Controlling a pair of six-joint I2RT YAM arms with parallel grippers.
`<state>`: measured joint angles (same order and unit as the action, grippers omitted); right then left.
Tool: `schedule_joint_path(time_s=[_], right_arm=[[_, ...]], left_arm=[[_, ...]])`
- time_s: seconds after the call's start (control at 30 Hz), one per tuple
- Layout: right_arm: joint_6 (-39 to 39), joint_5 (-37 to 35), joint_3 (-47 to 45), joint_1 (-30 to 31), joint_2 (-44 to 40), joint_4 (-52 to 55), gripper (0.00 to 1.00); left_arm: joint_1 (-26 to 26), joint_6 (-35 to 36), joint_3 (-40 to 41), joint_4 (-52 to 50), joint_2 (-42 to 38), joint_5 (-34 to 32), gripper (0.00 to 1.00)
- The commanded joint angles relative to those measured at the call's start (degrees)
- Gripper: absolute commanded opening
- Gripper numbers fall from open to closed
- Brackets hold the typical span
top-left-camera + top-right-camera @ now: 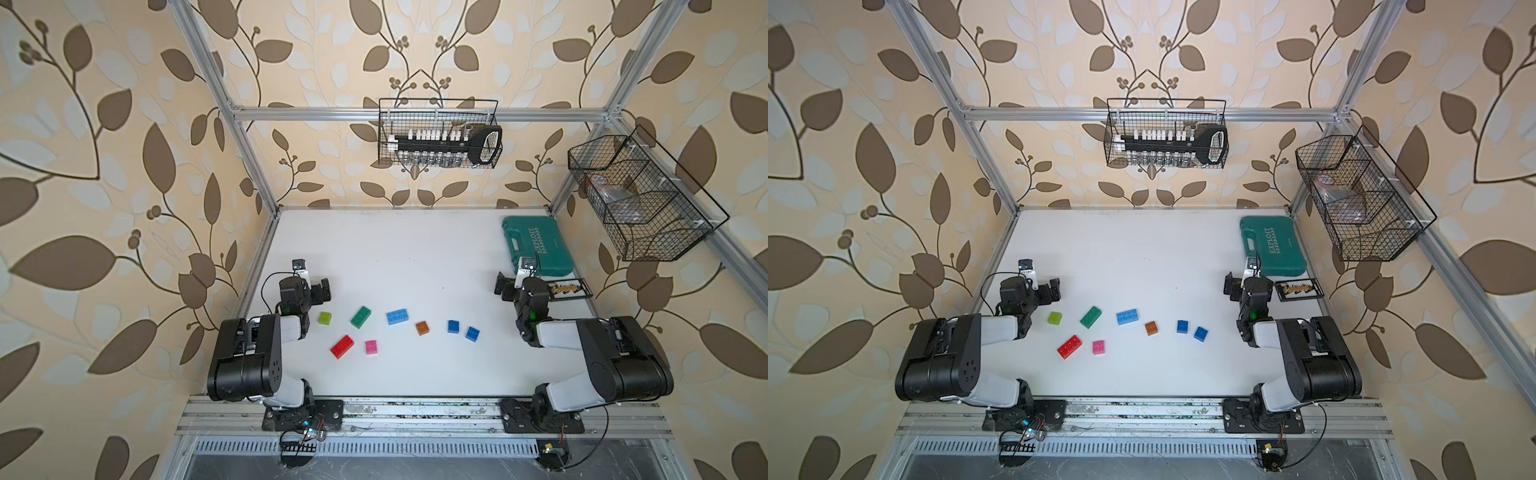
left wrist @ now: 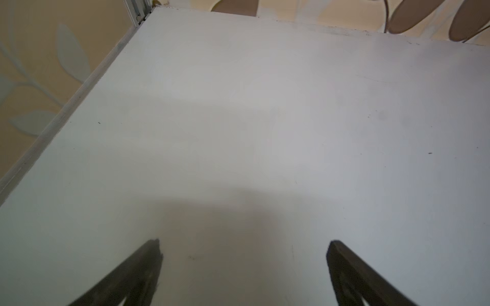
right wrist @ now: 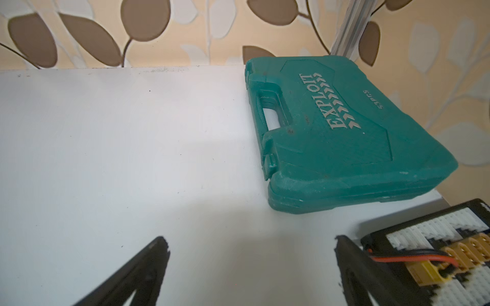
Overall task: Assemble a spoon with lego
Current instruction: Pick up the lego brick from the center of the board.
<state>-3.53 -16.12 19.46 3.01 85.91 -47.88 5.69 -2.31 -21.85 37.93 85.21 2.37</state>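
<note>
Several loose lego bricks lie apart in a loose row on the white table (image 1: 395, 249), in both top views: lime (image 1: 325, 318), green (image 1: 360, 317), light-blue (image 1: 397, 316), brown-orange (image 1: 422, 328), two blue (image 1: 453, 326) (image 1: 472, 333), red (image 1: 342, 346) and pink (image 1: 371, 347). No spoon is in view. My left gripper (image 1: 322, 291) hangs open behind the lime brick, over bare table (image 2: 244, 242). My right gripper (image 1: 503, 286) is open too, behind and to the right of the blue bricks, with nothing between its fingers (image 3: 250, 239). Neither wrist view shows a brick.
A teal tool case (image 1: 536, 245) lies at the back right, near the right gripper (image 3: 344, 132). A black connector board (image 1: 567, 288) sits just in front of it. Two wire baskets (image 1: 438, 133) (image 1: 640, 195) hang on the frame above the table.
</note>
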Motion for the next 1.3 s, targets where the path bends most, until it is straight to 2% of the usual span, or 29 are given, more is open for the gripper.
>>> schedule_joint_path(time_s=[0.0,0.67,0.7,0.73,0.77,0.83,0.97,1.03,1.13,1.27], right_arm=[[0.7,-1.1,0.7,0.3,0.4,-1.4,0.98],[1.3,-2.2,1.1,0.9,-0.8,-0.6,0.98],[1.6,-1.7,2.0,1.4,-2.4,2.8,0.98],[2.7,-5.4,4.0,2.9,-4.6,7.1,0.98],[1.5,-10.0,9.5,4.8,-7.7,20.6,0.98],[-2.5,-7.2,20.4,5.5,-11.1,43.3,0.98],[-13.1,-2.2,35.3,8.7,-12.1,72.4,0.98],[-17.0,-0.5,38.8,12.0,-12.6,82.8,0.98],[-21.9,0.9,38.8,17.2,-13.9,93.6,0.98],[-28.7,10.9,32.7,18.7,-17.9,95.1,0.91]], left_arm=[[0.6,-0.9,-1.6,2.1,0.6,1.8,0.99],[0.5,-0.3,-1.3,2.0,-0.9,2.1,0.99],[-0.2,0.1,-3.1,-3.5,-3.8,1.9,0.99],[-1.2,0.5,-5.9,-11.2,-7.1,0.8,0.99],[-2.5,0.4,-8.4,-15.9,-9.6,-0.9,0.99],[-4.7,-2.4,-10.2,-20.1,-13.5,-4.5,0.99],[-6.4,-8.5,-16.4,-32.9,-19.1,-2.1,0.99],[-8.5,-10.8,-20.4,-41.4,-20.9,-4.4,0.99],[-12.2,-12.6,-23.0,-49.4,-24.3,-4.0,0.99],[-17.9,-16.9,-22.8,-54.4,-27.3,-1.8,0.99]])
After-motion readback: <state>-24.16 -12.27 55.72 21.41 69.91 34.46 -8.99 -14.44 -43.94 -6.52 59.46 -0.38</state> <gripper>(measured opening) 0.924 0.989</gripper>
